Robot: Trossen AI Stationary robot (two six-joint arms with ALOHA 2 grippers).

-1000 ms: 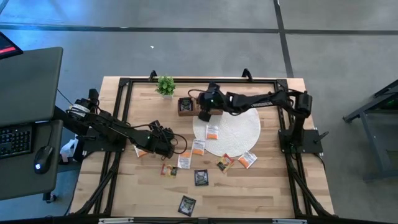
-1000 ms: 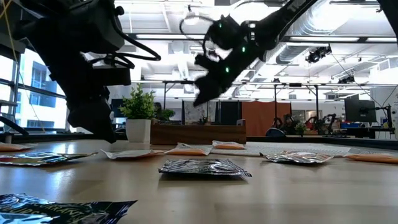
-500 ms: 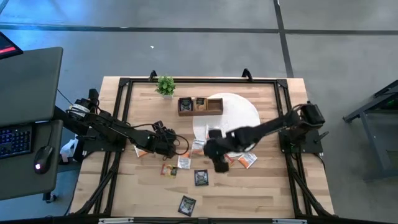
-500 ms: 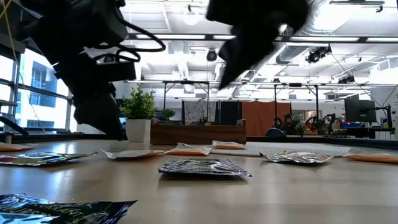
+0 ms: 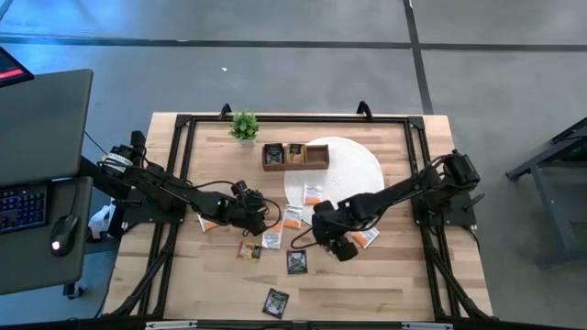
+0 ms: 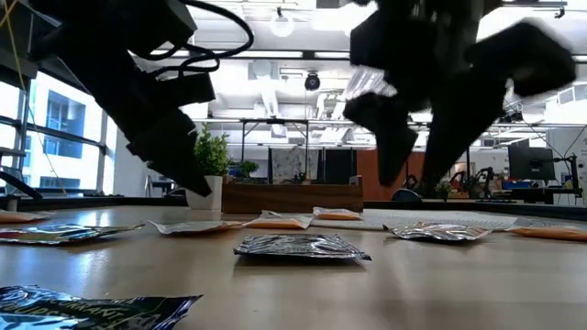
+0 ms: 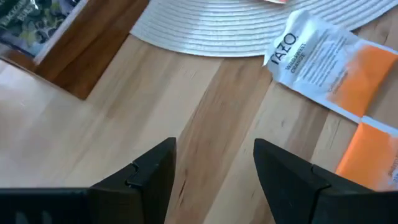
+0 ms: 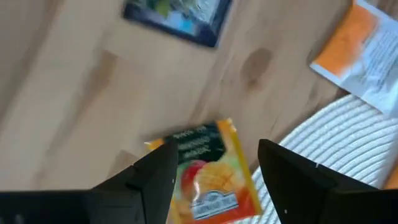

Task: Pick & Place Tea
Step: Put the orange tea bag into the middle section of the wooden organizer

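Step in hand: approach. Right gripper (image 8: 214,180), fingers wide and empty, hovers over a yellow sachet (image 8: 211,171) at lower centre — next, descend and close. Left gripper (image 7: 214,180) waits, fingers wide.

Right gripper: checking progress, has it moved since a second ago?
Yes. The right gripper left the wooden tray and now sits past the white mat, over a sachet.
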